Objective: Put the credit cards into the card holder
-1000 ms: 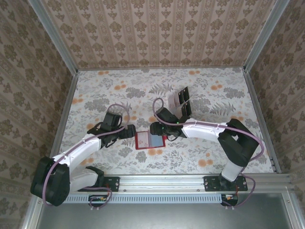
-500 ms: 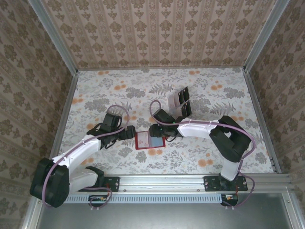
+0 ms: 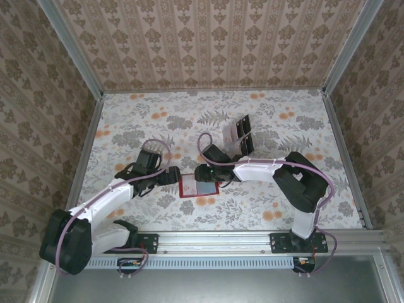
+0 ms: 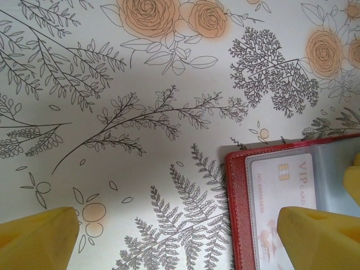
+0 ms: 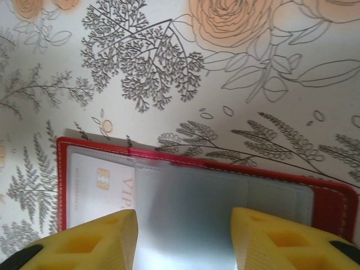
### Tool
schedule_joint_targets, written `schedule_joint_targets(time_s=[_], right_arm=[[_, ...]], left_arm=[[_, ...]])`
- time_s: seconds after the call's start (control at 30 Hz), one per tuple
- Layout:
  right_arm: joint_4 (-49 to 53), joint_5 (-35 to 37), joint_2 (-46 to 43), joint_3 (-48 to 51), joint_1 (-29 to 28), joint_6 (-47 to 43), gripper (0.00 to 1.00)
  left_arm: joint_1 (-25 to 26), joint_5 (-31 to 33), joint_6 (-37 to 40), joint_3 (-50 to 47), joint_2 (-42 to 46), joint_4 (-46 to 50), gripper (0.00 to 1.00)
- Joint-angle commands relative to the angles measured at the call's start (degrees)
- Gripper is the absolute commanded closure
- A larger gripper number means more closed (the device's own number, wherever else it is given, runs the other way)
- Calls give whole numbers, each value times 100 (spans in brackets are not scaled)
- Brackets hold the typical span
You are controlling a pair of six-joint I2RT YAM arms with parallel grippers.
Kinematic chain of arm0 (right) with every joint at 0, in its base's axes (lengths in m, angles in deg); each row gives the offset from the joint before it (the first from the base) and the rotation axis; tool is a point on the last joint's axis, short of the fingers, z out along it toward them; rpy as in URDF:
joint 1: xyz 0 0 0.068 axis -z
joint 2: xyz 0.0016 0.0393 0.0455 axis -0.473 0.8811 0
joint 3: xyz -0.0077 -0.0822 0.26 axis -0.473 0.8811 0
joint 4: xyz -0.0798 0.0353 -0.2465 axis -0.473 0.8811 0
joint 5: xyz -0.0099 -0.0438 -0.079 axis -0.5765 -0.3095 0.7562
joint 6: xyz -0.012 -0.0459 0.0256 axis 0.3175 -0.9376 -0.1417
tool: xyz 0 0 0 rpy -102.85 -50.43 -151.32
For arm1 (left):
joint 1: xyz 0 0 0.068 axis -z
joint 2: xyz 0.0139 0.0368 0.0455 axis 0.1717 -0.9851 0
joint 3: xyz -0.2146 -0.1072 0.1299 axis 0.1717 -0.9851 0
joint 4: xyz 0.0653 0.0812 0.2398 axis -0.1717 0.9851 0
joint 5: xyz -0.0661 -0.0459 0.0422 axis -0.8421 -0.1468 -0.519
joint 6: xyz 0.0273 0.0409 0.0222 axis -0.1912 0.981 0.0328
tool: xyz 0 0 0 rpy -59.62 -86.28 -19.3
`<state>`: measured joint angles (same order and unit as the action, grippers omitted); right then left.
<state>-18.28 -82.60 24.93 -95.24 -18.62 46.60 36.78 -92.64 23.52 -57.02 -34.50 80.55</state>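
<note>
The red card holder point(image 3: 185, 188) lies open on the flowered table between the two arms. Its left clear sleeve holds a pale VIP card point(image 4: 281, 185) point(image 5: 95, 185). My right gripper point(image 3: 204, 173) point(image 5: 184, 242) is low over the card holder point(image 5: 333, 206), half open over its clear right page, holding nothing. My left gripper point(image 3: 175, 177) point(image 4: 180, 242) stands wide open at the card holder's left edge point(image 4: 236, 214), one finger point(image 4: 320, 236) over its left page, holding nothing.
A clear plastic rack point(image 3: 228, 134) with dark cards point(image 3: 243, 134) standing in it is behind the right gripper, toward the back of the table. Patterned walls close in the table point(image 3: 284, 208) on three sides.
The right gripper has slid slightly left over the card holder, and its elbow has drawn in toward the centre. The left arm has stayed put.
</note>
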Motion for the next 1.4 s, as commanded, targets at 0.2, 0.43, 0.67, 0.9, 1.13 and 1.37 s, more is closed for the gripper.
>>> schedule_joint_targets(time_s=[0.2,0.43,0.67,0.9,1.13,1.37], right_arm=[[-754,-360,247,313,-14,814,51],[-1251,-349,221,627,-6,1335,51],[-1372,-273,146,774,-7,1576,51],[-1385,-222,98,819,0,1641,51],[-1415,-216,107,860,4,1722,51],[-1480,-215,79,953,7,1752,51]], left_arm=[[263,-202,-257,-336,369,-207,0],[868,-35,-684,-881,778,-638,0],[1503,305,-1083,-1223,1068,-1205,0],[1880,456,-1177,-1181,722,-1813,0],[2085,561,-1098,-936,115,-2167,0],[2246,613,-1054,-752,-318,-2398,0]])
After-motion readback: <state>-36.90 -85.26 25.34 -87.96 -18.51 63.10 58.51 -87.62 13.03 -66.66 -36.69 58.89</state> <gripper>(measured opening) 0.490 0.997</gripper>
